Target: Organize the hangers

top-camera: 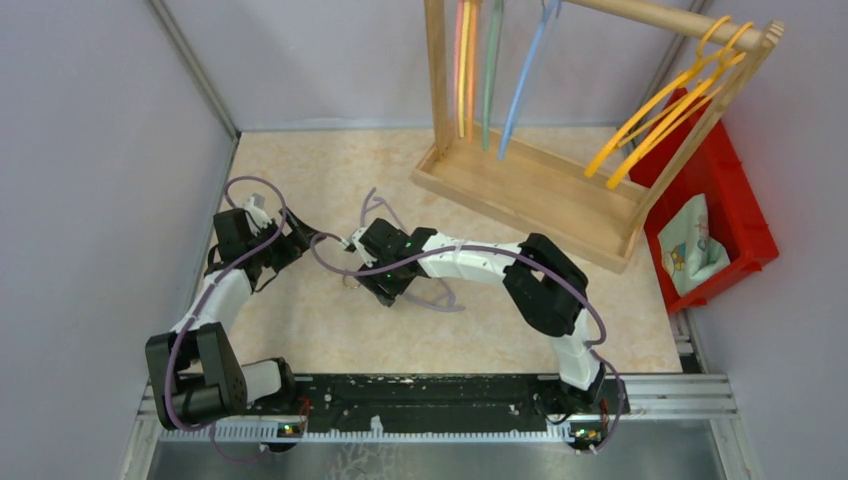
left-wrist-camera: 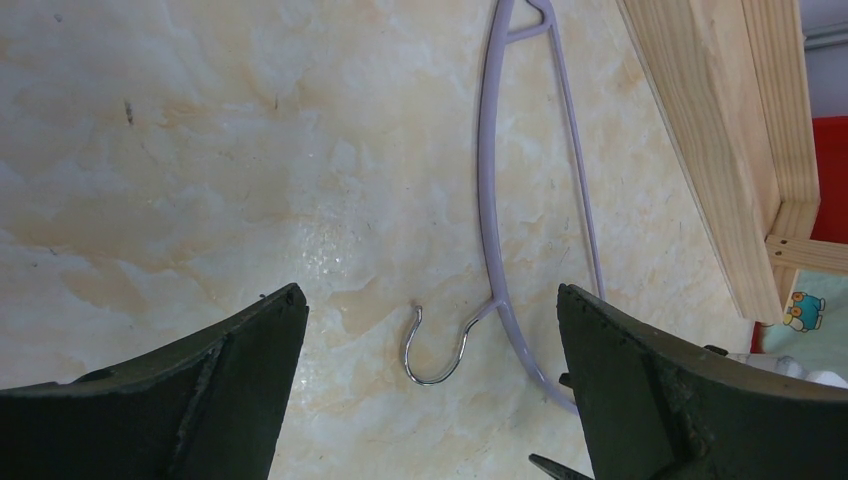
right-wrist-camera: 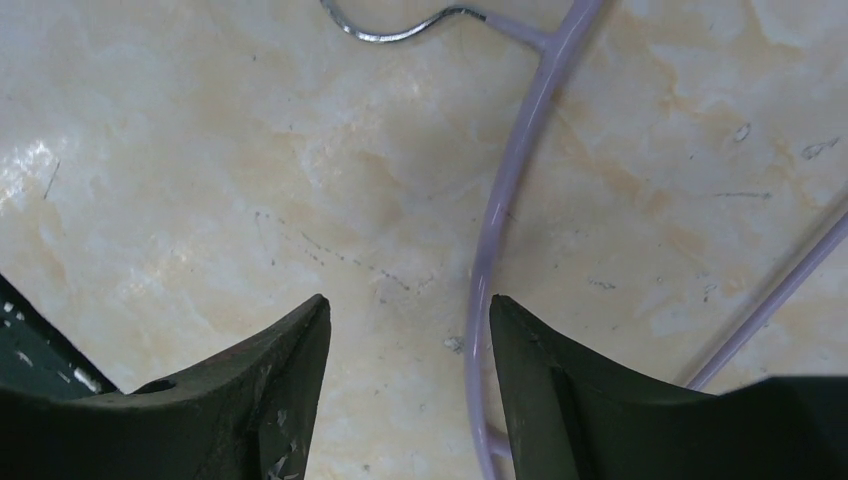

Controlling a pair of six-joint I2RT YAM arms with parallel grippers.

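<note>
A pale purple hanger (left-wrist-camera: 488, 200) lies flat on the marbled tabletop, its metal hook (left-wrist-camera: 438, 352) curling between my left gripper's fingers in the left wrist view. My left gripper (left-wrist-camera: 428, 292) stands wide open to the left of it, touching nothing. My right gripper (right-wrist-camera: 407, 300) is low over the same hanger (right-wrist-camera: 512, 200), open, with the hanger's curved bar running just inside its right finger (right-wrist-camera: 560, 380). In the top view only the right (top-camera: 360, 270) gripper is mid-table over the hanger (top-camera: 447, 303); the left stands apart, left of it. Yellow-orange (top-camera: 465, 70), green (top-camera: 492, 70), blue (top-camera: 522, 80) and yellow (top-camera: 660, 110) hangers hang on the rack.
The wooden rack (top-camera: 520, 185) stands at the back right, its base tray on the table; its frame edge (left-wrist-camera: 720, 170) shows in the left wrist view. A red bin (top-camera: 745, 230) holding a printed cloth sits right of it. Grey walls close the left and back.
</note>
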